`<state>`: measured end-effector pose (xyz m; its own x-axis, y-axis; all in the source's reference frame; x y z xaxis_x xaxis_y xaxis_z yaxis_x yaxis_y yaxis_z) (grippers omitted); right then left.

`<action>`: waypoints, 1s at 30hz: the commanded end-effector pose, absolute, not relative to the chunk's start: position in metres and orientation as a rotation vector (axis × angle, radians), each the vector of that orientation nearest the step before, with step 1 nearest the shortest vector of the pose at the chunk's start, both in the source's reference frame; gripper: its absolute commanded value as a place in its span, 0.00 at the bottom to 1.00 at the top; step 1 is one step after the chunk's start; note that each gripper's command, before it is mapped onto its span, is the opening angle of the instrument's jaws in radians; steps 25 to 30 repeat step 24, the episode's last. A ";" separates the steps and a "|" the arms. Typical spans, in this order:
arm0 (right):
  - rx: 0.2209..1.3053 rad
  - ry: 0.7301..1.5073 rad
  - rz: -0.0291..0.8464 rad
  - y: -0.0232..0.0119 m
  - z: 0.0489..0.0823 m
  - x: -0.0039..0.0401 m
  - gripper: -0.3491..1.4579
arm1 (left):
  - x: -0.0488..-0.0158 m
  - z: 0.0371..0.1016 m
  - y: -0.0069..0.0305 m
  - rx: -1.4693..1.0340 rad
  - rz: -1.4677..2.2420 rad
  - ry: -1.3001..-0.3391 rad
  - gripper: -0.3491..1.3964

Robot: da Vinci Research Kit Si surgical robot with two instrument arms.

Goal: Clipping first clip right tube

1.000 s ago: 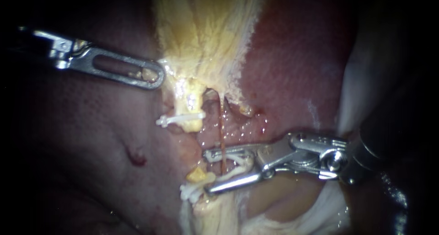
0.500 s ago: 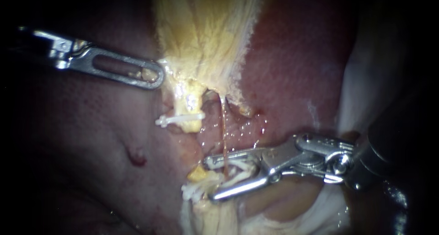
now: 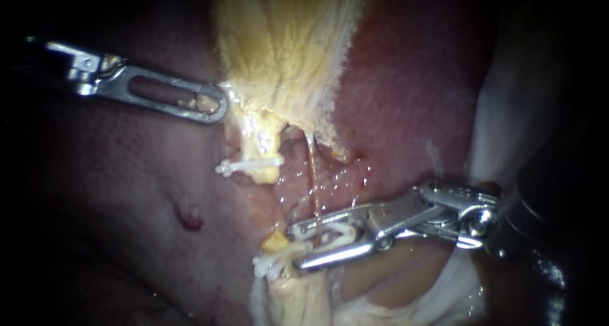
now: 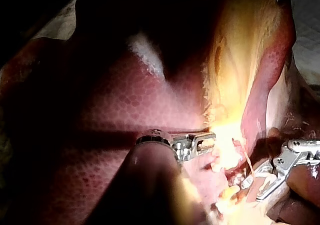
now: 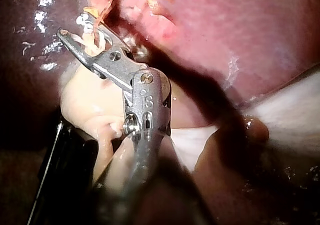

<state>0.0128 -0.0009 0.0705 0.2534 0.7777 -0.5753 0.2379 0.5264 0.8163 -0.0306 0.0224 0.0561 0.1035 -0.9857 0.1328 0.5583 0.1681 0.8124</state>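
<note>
My right instrument [image 3: 297, 247] holds a white clip [image 3: 336, 234] between its two jaws, which stand wide apart. The thin right tube [image 3: 314, 180] runs down between them, across the clip. It hangs from the yellow gallbladder [image 3: 285, 47], beside the red liver [image 3: 406, 110]. My left instrument [image 3: 216, 105] reaches the gallbladder's edge; I cannot tell if it grips.

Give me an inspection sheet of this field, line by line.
Surface: liver, wet and glistening.
Job's things: thin right tube passes through the loaded clip; left tube carries a white clip; further clips lower down.
Clutter: nothing seen.
Instruments: right instrument, jaws holding the loaded clip astride the tube; left instrument at the gallbladder edge.
Cables: nothing seen.
Surroundings: white material beside the liver, otherwise dark.
</note>
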 end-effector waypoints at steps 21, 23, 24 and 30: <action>1.062 1.261 0.526 -0.0012 0.0703 0.0125 0.00 | -0.0306 0.0562 0.0224 0.678 -1.281 -0.792 0.00; 1.062 1.261 0.526 -0.0012 0.0703 0.0125 0.00 | -0.0306 0.0562 0.0224 0.678 -1.281 -0.792 0.00; 1.062 1.261 0.526 -0.0012 0.0704 0.0125 0.00 | -0.0306 0.0562 0.0224 0.678 -1.281 -0.792 0.00; 1.062 1.261 0.526 -0.0012 0.0704 0.0125 0.00 | -0.0306 0.0562 0.0224 0.678 -1.281 -0.792 0.00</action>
